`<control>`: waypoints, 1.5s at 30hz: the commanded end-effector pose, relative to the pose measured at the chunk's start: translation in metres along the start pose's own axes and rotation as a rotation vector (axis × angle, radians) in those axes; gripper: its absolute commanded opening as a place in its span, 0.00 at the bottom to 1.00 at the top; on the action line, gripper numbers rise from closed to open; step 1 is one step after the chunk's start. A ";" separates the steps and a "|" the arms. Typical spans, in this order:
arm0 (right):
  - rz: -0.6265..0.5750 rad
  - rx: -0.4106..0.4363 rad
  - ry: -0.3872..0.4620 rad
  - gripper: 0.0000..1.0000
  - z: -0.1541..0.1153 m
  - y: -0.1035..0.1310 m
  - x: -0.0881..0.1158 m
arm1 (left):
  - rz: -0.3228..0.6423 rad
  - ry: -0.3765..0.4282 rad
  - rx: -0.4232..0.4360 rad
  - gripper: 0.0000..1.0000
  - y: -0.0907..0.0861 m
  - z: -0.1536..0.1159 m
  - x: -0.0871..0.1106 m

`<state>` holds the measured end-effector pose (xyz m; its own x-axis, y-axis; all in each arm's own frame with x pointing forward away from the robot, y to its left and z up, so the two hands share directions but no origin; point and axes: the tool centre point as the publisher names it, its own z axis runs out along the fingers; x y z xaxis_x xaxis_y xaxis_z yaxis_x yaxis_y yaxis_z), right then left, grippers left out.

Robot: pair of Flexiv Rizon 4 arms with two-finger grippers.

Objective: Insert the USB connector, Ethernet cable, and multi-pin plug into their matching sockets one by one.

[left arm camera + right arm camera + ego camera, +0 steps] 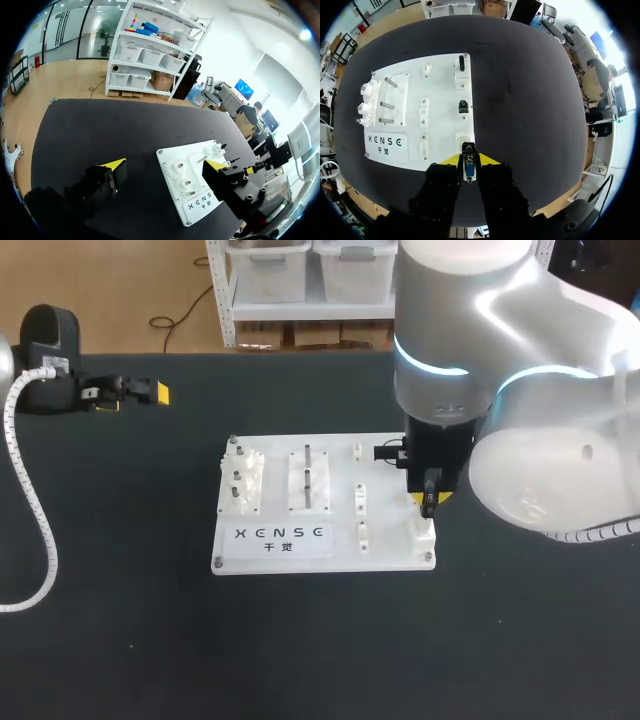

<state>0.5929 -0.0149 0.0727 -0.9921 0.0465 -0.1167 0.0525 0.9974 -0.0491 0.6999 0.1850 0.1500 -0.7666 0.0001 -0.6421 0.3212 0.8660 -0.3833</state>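
1. At 10 o'clock from the white board [270,555], well apart from it, the left tool [131,396] hovers over the dark surface [120,620]. Its fingers are spread wide and carry nothing. I think it is best kept out of the way there.
2. In the board's right column, the far black connector [462,63] and the near black connector [463,106] seem already seated. The free white socket [464,140] lies at 6 o'clock from them.
3. The step in hand is, I judge, the multi-pin plug [469,170]. Line its long side up with the socket, descend straight and press gently, because a tilt may bend the pins.
4. At the board's 5 o'clock corner, the right tool [469,161] is clenched on the plug from two sides, with only a narrow gap between its fingers. The plug is just before the socket, and I cannot tell whether they touch.
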 end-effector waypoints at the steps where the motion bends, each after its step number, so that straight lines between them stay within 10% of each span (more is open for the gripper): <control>1: 0.002 0.002 -0.004 0.00 0.000 -0.001 0.002 | 0.000 0.000 0.000 1.00 0.000 0.000 0.000; 45: -0.003 0.006 -0.005 0.00 0.003 0.003 -0.002 | 0.000 0.000 0.000 1.00 0.000 0.000 0.000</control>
<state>0.5949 -0.0126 0.0702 -0.9918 0.0425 -0.1205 0.0491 0.9974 -0.0529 0.6999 0.1850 0.1500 -0.7666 0.0002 -0.6421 0.3212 0.8660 -0.3833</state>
